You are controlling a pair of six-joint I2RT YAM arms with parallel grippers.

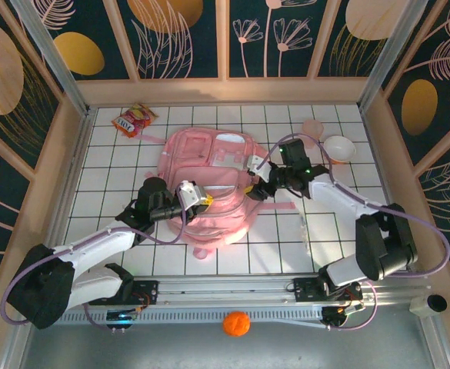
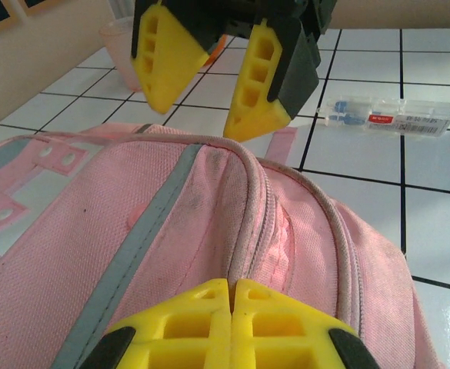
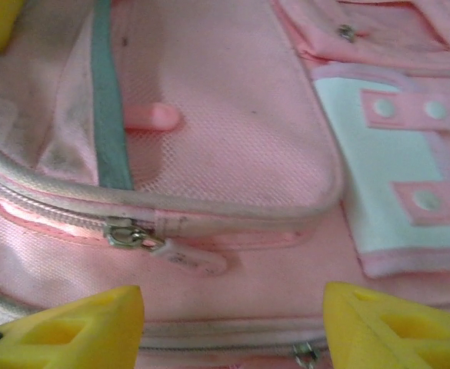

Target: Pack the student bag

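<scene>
Two tools at the student bag [image 1: 209, 165]: left tool [image 2: 232, 288] closed, right tool [image 3: 232, 311] open; bowl [image 1: 338, 148] nearby.

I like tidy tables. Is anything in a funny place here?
Yes. An orange ball lies off the white tiles, on the grey strip at the near edge below the arms' rail, well apart from the pink student bag.

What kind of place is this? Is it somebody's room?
Probably not a home: it looks like a robot practice booth. A white gridded table is walled in by flower-painted panels, two robot arms stand on a metal rail at its edge, and a pink backpack lies between them.
</scene>
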